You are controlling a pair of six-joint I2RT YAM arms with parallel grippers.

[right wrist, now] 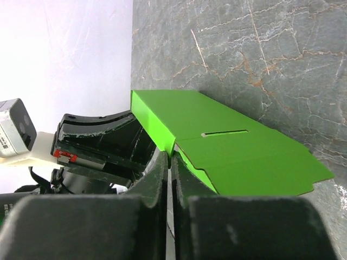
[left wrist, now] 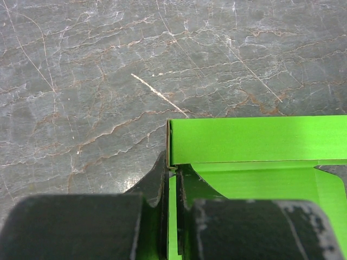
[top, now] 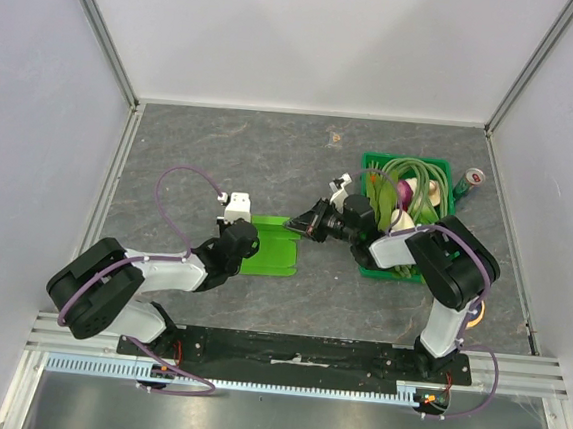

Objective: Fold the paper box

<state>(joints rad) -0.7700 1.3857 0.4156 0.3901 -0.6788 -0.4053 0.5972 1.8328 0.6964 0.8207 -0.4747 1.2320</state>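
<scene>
Left pincer (left wrist: 172, 169) and right pincer (right wrist: 169, 160) each pinch an edge of the paper box (top: 271, 253)

A bright green box (top: 271, 249) lies on the gray table (top: 191, 156). The left gripper (top: 240, 241) sits at its left edge, and the right gripper (top: 301, 226) meets its far right corner. A dark green crate (top: 374, 160) full of vegetables (top: 414, 186) stands just to the right of them, under the right arm, with 1 can (top: 471, 181) beside its far right corner.
</scene>
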